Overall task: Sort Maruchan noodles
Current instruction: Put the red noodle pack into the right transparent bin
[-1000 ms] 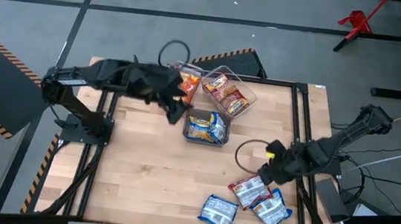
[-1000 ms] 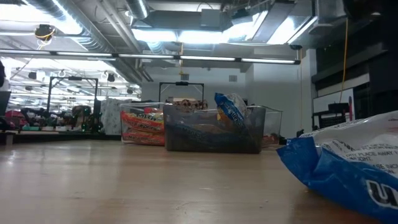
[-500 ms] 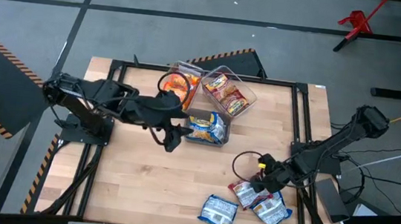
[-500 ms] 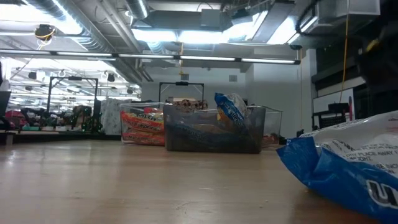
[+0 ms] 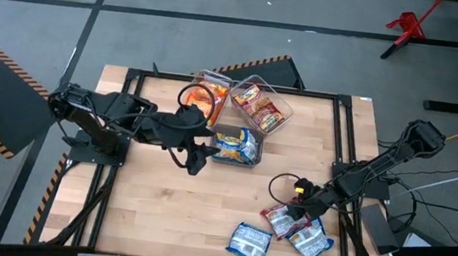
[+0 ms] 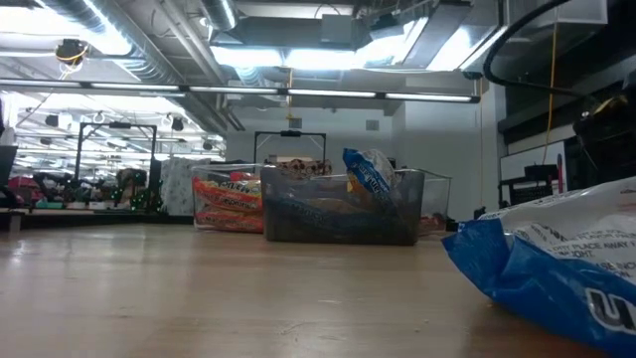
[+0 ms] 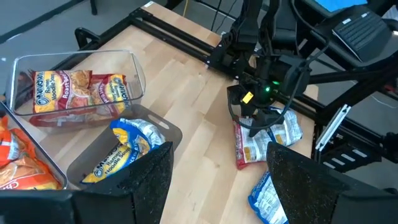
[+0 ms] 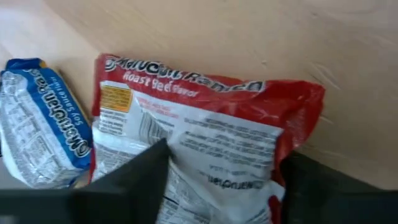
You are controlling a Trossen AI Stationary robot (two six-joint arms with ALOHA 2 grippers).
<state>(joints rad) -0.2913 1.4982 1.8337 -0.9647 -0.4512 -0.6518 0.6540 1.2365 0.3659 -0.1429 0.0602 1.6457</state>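
Observation:
Three Maruchan noodles packets lie flat near the table's near right corner: a red-and-white one and two blue-and-white ones. My right gripper hangs low over the red packet, pointing steeply down, open, one finger over its printed face and the other by its edge. My left gripper hovers open and holding nothing, just left of the clear bin of blue packets. My right gripper stands astride the red-and-white packet's end from above. I cannot tell whether its fingertips touch the wrapper. The packet lies flat on the table.
Three clear bins stand at the far middle: orange packets, red packets, blue packets. In the low view a blue packet fills the near right. Bare wood lies across the table's near left.
My left gripper has swung from over the orange bin toward the near edge and stopped beside the blue bin. My right gripper has come down onto the red packet, tipping more steeply downward. The packets have stayed where they were.

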